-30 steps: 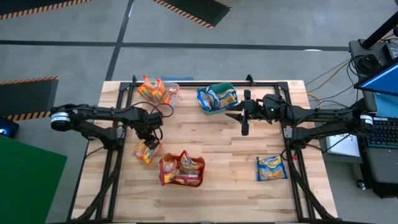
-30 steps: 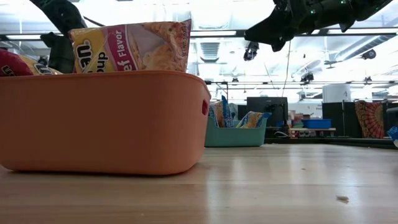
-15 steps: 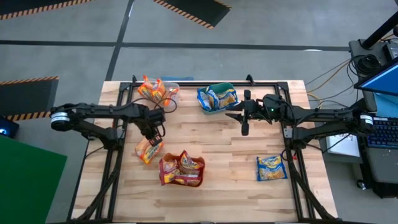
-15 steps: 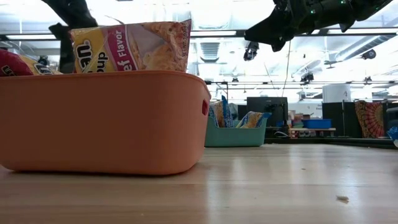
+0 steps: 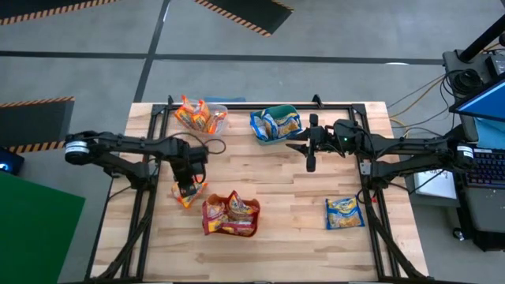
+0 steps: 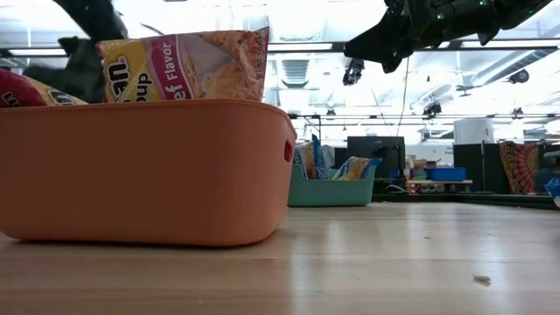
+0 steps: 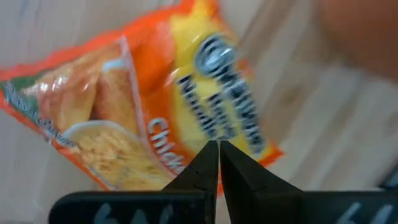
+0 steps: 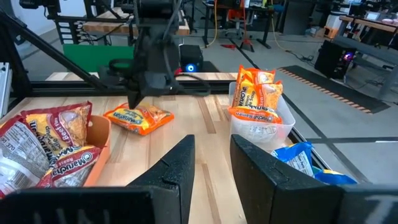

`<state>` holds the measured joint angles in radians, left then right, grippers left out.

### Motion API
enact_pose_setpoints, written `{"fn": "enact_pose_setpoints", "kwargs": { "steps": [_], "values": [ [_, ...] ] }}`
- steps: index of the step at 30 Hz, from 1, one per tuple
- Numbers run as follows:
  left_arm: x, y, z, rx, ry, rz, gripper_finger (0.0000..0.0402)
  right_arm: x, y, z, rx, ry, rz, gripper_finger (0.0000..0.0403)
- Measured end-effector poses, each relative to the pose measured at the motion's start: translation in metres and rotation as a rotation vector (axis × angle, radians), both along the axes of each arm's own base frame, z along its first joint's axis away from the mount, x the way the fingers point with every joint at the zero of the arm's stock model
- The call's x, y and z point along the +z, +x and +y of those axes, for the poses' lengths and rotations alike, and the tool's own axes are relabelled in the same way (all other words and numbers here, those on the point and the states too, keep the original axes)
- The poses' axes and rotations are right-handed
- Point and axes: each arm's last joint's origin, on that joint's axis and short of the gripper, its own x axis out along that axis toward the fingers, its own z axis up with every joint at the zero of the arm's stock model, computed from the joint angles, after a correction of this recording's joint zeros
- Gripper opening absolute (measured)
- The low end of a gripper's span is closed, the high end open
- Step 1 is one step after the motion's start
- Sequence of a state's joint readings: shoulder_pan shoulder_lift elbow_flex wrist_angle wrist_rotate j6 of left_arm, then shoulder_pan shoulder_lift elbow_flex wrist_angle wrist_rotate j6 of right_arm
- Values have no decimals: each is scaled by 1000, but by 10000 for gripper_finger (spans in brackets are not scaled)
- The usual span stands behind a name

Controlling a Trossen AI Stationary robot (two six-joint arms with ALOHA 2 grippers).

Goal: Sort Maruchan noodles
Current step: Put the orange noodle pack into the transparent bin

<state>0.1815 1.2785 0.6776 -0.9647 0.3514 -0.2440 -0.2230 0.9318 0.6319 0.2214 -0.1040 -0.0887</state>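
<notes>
The left gripper (image 5: 186, 189) is down over an orange noodle packet (image 5: 188, 192) lying on the surface (image 5: 276, 237) near its left edge; its fingers (image 7: 205, 168) are pressed together, tips against the packet's wrapper, though a grip on it cannot be confirmed. The right gripper (image 5: 310, 164) hangs above the middle of the surface, fingers (image 8: 180, 165) slightly apart and holding nothing. Dark red packets (image 5: 230, 214) fill the orange tub (image 6: 149, 171), blue ones (image 5: 276, 125) the teal tub (image 6: 332, 191), orange ones (image 5: 196, 115) the clear tub (image 8: 261, 127). One blue packet (image 5: 344, 213) lies near the right edge.
</notes>
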Motion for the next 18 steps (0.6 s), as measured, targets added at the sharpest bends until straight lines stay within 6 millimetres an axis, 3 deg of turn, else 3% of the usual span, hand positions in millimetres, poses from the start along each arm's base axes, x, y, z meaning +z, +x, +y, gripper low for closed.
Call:
{"fn": "enact_pose_setpoints", "kwargs": {
  "steps": [4,7,12,18],
  "values": [
    [-16,-2,0,22,73,22,0,0,0,0,0,2,0,91],
    [-13,2,8,78,249,63,0,0,0,0,0,2,0,91],
    [11,21,21,188,537,12,0,0,0,0,0,3,0,91],
    [44,38,32,264,514,-110,0,0,0,0,0,3,1,91]
  ]
}}
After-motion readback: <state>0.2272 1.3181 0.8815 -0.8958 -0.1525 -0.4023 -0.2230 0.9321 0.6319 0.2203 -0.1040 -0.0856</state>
